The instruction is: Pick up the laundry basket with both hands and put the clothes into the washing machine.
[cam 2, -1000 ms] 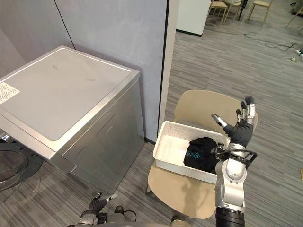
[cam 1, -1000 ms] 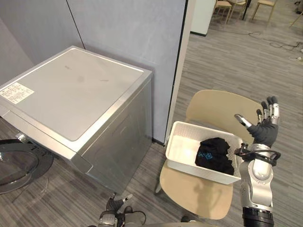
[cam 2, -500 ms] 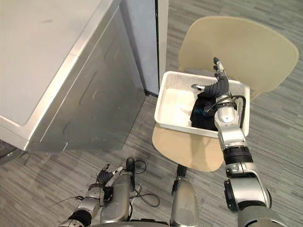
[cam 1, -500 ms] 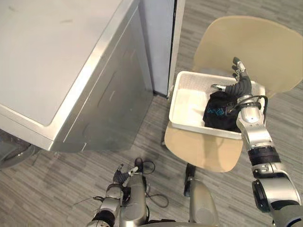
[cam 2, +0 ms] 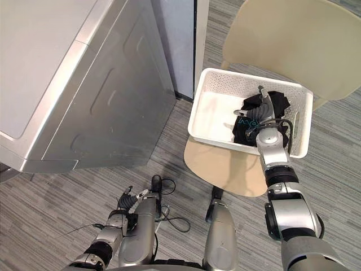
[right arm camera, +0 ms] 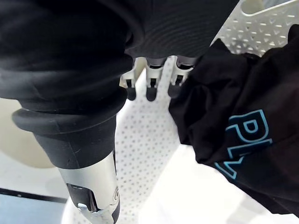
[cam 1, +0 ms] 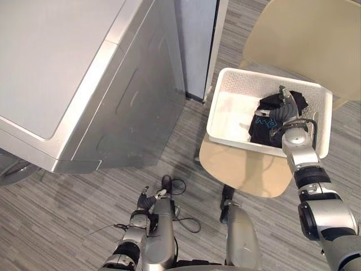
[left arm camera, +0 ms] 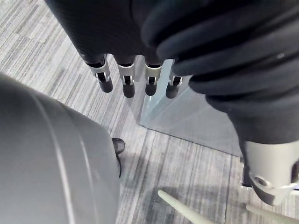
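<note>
Grey floor (cam 1: 84,192); chair (cam 1: 316,39) at right bears laundry basket (cam 1: 265,79), judged light, rigid: take opposite rims. Right hand (cam 1: 285,110) straight-fingered against soft black garment (cam 1: 262,124); left hand (cam 1: 148,200) slack-open, lower left.

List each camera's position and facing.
Left eye view: head, looking down at washing machine, basket, both arms.
Right eye view: same scene, slightly offset.
Left wrist view: along left hand toward the floor.
Right wrist view: along right hand into the basket, beside black garment.
Shared: basket and black garment in eye views and right wrist view.
</note>
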